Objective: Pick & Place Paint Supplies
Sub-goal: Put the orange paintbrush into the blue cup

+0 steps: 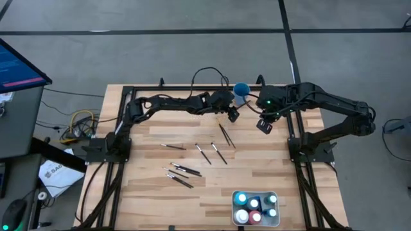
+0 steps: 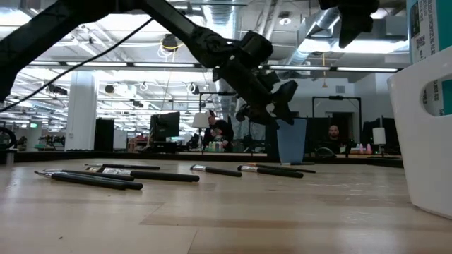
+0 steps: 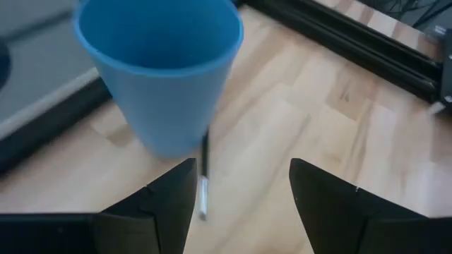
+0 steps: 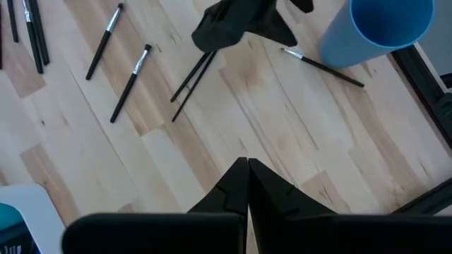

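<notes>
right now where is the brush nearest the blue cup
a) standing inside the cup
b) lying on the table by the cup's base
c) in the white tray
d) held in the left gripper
b: the left wrist view shows the paintbrush lying flat on the table at the foot of the blue cup, ahead of the open, empty left gripper.

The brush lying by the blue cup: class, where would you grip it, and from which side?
Grip the brush mid-handle, from straight above, fingers across its thin shaft. It lies flat on the table, one end against the cup, so stay clear of that end. The open left gripper is nearest.
</notes>
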You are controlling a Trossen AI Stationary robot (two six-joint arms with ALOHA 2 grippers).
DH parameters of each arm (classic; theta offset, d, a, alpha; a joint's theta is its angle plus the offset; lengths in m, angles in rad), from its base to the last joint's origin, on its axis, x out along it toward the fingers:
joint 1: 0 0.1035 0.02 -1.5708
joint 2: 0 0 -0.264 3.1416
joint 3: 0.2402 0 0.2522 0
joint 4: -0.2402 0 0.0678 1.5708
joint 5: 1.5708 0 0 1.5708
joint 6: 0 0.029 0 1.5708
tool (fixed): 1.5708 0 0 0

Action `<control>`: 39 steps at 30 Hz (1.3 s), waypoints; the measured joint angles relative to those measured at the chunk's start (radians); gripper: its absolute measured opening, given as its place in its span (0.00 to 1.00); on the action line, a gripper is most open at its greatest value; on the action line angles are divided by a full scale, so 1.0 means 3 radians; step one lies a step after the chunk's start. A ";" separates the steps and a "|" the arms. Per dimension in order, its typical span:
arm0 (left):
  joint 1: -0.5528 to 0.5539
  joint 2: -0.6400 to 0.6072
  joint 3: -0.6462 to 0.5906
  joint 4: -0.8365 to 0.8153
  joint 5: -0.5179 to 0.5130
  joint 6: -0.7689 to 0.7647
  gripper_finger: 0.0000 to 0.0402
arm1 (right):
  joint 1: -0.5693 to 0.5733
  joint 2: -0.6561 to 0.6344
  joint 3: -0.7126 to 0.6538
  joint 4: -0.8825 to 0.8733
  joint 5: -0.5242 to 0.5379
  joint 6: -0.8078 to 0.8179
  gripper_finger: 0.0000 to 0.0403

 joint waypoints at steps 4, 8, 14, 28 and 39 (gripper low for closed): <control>-0.0010 0.0094 0.0113 -0.0185 0.0057 -0.0113 0.54 | 0.0000 0.0000 0.0000 -0.0003 0.0000 -0.0001 0.00; 0.0001 0.0108 0.0121 -0.0302 0.0054 -0.0158 0.54 | 0.0000 0.0000 0.0000 0.0000 0.0000 -0.0037 0.00; 0.0036 0.0031 0.0118 -0.0625 0.0490 -0.0520 0.51 | -0.0060 0.0001 -0.0013 0.0010 0.0297 -0.0042 0.00; -0.0191 -0.1626 -0.0459 -0.0895 0.0429 -0.0137 0.03 | -0.1387 -0.0096 -0.1540 0.1681 -0.0186 -0.0840 0.00; -0.0210 -0.3234 -0.1626 -0.0634 0.0004 -0.0342 0.00 | -0.2069 0.0339 -0.1862 0.2578 -0.0690 -0.1174 0.00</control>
